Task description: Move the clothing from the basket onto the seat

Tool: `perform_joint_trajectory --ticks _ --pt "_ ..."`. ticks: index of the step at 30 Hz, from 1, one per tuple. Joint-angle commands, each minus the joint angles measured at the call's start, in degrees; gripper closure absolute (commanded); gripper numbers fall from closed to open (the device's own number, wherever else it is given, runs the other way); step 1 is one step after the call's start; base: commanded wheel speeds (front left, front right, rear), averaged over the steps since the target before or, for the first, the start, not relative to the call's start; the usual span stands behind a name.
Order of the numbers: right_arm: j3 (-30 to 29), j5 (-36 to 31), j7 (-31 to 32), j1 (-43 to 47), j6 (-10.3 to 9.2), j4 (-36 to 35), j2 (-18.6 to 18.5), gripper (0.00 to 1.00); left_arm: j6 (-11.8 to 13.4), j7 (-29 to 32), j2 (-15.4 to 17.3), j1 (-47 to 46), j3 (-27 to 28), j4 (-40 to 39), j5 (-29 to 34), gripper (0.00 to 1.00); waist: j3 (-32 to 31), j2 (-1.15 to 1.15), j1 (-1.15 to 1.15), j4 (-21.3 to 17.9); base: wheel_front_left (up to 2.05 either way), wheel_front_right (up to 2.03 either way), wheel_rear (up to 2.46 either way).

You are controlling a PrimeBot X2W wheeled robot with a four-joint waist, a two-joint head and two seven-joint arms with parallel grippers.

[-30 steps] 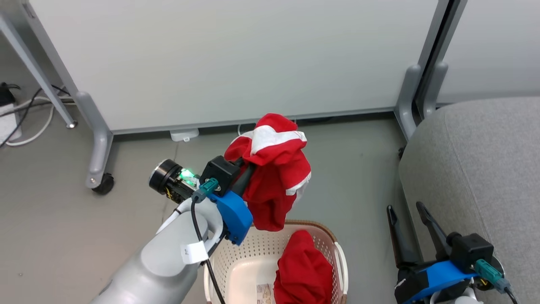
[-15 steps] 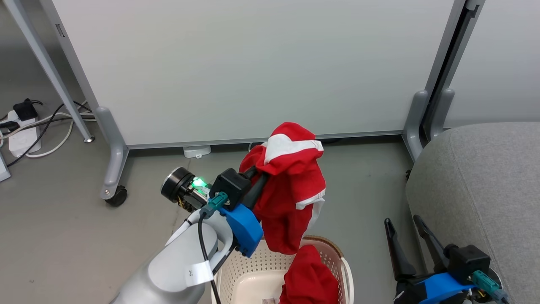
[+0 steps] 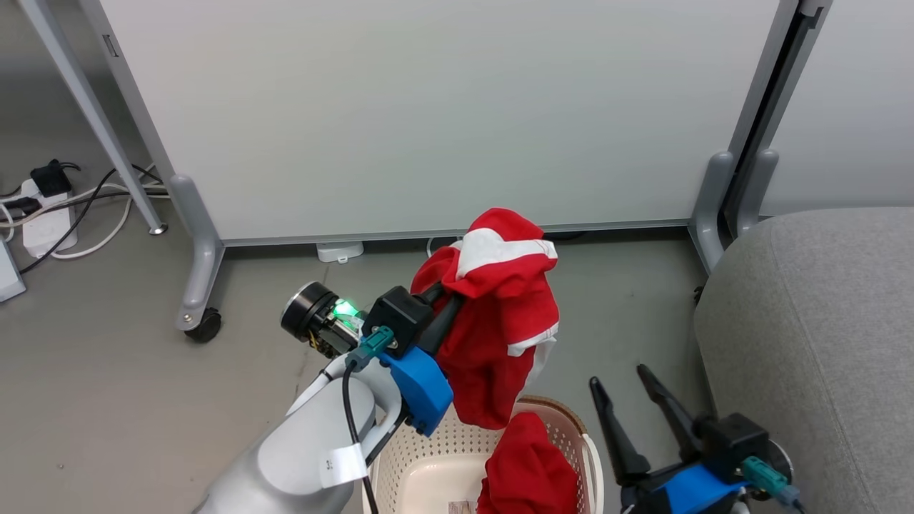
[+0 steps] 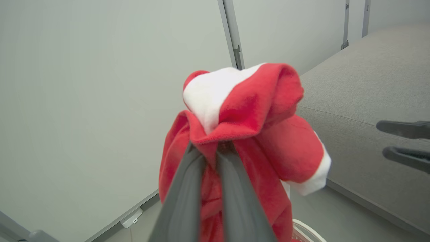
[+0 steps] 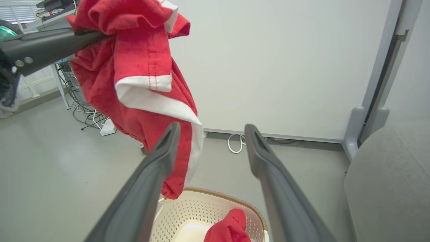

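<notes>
Two red garments: the hanging garment is above the one basket, clamped in the left gripper; the second garment lies inside the basket. Right of the basket are the right gripper, jaws spread and empty, and one grey seat.

The hanging red garment is covering the tips of the left gripper, and its fingers are blurring close to the wrist camera. The basket is running off the head view's bottom edge, cutting short the second garment and a floor sticker too small to read. The seat is running past the right edge.
</notes>
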Motion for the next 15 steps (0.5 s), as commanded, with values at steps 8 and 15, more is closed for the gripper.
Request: perform_joint_trajectory --ticks 8,15 --pt "6.7 1.5 -0.2 -3.6 0.03 1.2 -0.2 0.0 -0.6 -0.3 -1.1 -1.7 -0.1 0.3 0.7 1.0 0.9 0.0 0.0 1.3 0.0 0.0 0.0" --pt "11.1 2.2 -0.2 -7.7 0.03 3.9 -0.2 0.0 -0.9 -0.3 -2.5 -2.4 -0.8 -0.1 1.4 1.0 1.7 0.0 0.0 2.9 0.0 0.0 0.0"
